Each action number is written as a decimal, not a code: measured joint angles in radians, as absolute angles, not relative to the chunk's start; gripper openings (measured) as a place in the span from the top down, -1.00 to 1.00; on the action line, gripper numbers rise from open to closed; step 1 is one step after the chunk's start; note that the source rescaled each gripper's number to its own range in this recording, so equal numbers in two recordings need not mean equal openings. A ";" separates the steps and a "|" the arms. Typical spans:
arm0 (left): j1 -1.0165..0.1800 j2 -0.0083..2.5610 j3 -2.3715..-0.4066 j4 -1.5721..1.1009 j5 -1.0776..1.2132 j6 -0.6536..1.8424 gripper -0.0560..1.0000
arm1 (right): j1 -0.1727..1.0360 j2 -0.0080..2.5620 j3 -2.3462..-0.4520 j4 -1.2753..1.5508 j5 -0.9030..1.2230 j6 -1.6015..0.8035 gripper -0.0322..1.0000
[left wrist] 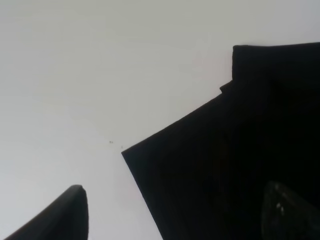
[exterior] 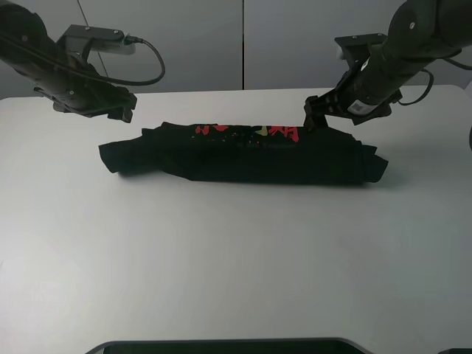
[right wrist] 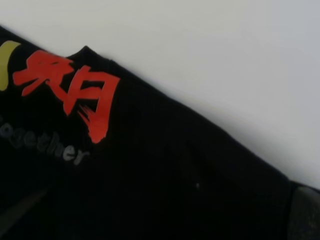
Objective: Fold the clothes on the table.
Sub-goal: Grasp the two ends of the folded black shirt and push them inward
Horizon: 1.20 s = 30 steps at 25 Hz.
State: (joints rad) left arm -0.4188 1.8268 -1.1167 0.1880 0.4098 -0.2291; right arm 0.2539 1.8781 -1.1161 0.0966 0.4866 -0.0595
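The black T-shirt (exterior: 243,156) lies on the table (exterior: 236,258) as a long folded band. It looks light and limp, so I'd pinch near its ends. Both jaws gape empty, with the left gripper (exterior: 122,112) beside its sleeve end and the right gripper (exterior: 316,116) over the plain cloth right of its print (exterior: 247,131).

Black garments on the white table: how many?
1: a black T-shirt with red and yellow characters, folded into a long band across the far half of the white table. Another could hide underneath.

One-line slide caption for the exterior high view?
Black cotton T-shirt with red-and-yellow print, folded into a long band on the white table, left gripper and right gripper hovering behind it.
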 joint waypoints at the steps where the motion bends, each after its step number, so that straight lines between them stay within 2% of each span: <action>1: -0.419 1.836 -1.140 0.120 0.436 -0.166 -0.89 | 0.254 1.878 -1.134 0.097 0.521 -0.047 -1.00; 5: -0.419 1.869 -1.188 -0.095 0.516 0.025 -0.89 | 0.254 1.878 -1.174 0.097 0.610 -0.031 -1.00; 8: -0.419 1.897 -1.203 -0.163 0.574 0.066 -0.89 | 0.254 1.878 -1.176 0.097 0.638 -0.022 -1.00; 19: -0.419 2.060 -1.221 -0.180 0.598 0.052 -0.89 | 0.254 1.878 -1.176 0.097 0.692 -0.006 -1.00; 30: -0.419 2.066 -1.221 -0.131 0.569 0.033 -0.89 | 0.250 1.947 -1.176 0.055 0.716 0.113 -1.00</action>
